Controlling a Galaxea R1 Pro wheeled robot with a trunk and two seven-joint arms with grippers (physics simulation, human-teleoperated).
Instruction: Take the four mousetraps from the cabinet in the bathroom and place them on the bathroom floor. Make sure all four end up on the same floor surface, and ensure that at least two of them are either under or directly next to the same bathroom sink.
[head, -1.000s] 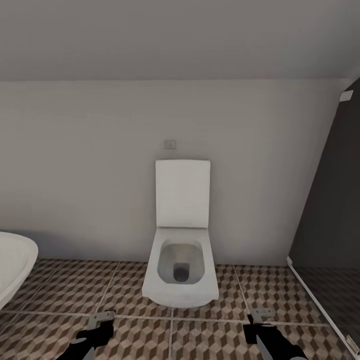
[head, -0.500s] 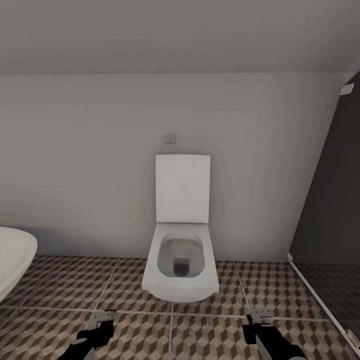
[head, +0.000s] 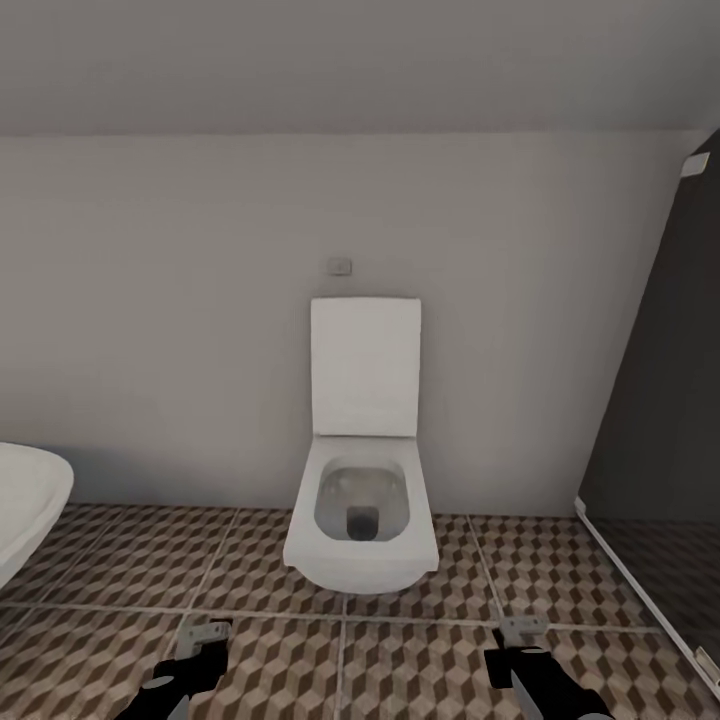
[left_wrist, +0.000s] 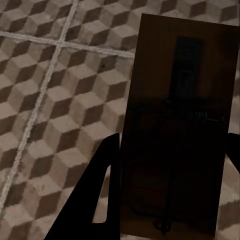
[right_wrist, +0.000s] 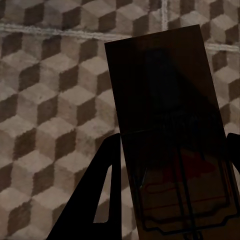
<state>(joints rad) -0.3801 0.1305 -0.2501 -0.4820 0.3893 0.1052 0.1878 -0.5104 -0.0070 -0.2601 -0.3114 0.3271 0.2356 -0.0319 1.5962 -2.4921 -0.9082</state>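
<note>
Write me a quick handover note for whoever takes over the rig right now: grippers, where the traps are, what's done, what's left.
Left gripper: shut on a mousetrap, held above the floor.
Right gripper: shut on a second mousetrap, also above the tiles.
Head view: facing the toilet against the back wall, its lid up; a white basin edge at the left, a dark glass panel at the right.
Done: two traps are in hand and off the cabinet.
Left: set both on the floor, preferably beside or under the sink, then fetch the other two traps and lay them on the same tiles.
</note>
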